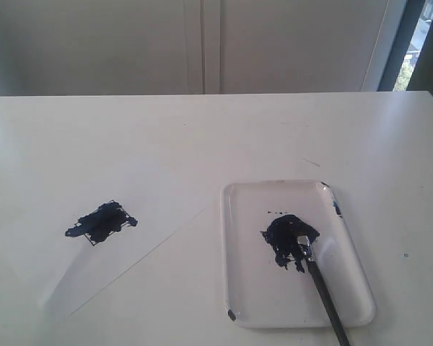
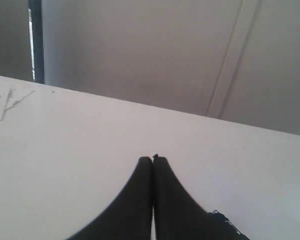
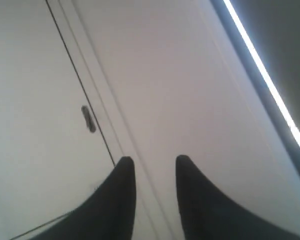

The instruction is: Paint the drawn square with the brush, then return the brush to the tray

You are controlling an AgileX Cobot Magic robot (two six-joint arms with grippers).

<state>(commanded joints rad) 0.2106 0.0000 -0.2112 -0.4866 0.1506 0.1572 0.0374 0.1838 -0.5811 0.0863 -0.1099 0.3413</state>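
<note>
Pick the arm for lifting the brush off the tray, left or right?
Probably right. The brush lies in the tray on the right of the exterior view, that arm's working side, its handle overhanging the near rim. The right jaws stand open, the left jaws are shut.

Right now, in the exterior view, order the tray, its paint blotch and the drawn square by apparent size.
Largest: tray.
Then paint blotch and drawn square, too alike to rank.
</note>
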